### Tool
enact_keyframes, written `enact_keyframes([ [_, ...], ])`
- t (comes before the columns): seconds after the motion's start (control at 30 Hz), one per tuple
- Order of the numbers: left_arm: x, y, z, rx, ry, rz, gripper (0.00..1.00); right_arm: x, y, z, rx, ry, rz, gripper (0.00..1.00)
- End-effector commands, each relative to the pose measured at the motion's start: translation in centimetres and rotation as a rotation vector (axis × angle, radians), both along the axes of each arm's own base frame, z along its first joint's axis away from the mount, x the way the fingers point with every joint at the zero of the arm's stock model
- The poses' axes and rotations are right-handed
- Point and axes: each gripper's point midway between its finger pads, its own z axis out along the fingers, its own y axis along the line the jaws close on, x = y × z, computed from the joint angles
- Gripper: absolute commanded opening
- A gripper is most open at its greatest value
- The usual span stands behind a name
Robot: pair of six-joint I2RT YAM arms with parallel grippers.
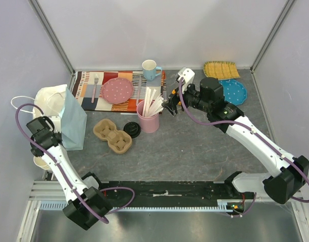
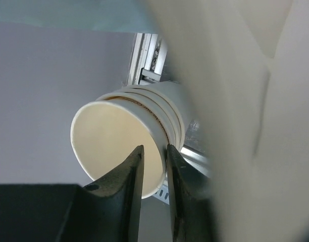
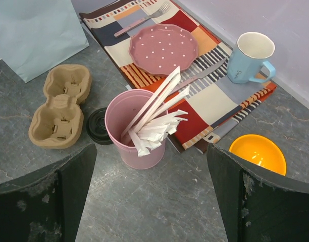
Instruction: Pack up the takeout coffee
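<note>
While the left claw (image 2: 154, 149) is closing around the rim of the foremost paper cup (image 2: 111, 138) in a nested stack at the far left, one finger inside and one outside, the right claw (image 3: 150, 151) hangs spread wide above the pink cup (image 3: 137, 136) of sticks. Black lid (image 3: 99, 127) lies flat on the bench (image 3: 185, 201), between the cardboard carrier (image 3: 61, 108) and the pink cup.

Pink cup of sticks (image 1: 148, 121) near cardboard carrier (image 1: 112, 135); blue mug (image 1: 150, 69), pink plate (image 1: 117, 91) and fork (image 1: 95, 86) on striped mat (image 1: 132, 104).
</note>
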Motion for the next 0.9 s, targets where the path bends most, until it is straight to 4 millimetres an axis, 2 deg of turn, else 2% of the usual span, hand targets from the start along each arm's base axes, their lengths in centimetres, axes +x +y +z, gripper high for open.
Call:
enact_keyframes([
  [0.0,-0.5,0.2,0.1,-0.006,0.038,-0.03,0.3,-0.2,0.2,2.0,0.024,-0.053,0.011,0.98],
  [0.17,-0.8,-0.3,-0.2,-0.045,0.058,-0.037,0.2,-0.1,0.4,2.0,0.023,-0.05,0.014,0.98],
  [0.4,-0.7,-1.3,1.1,-0.091,0.042,-0.056,0.02,0.0,0.7,1.9,0.023,-0.046,0.021,0.98],
  [0.67,-1.2,-1.8,1.8,-0.105,0.062,-0.069,0.02,-0.1,0.9,1.8,0.02,-0.043,0.028,0.98],
  [0.87,-0.5,-0.3,5.5,0.058,-0.028,-0.092,0.02,-0.1,1.2,1.9,0.023,-0.044,0.035,0.98],
])
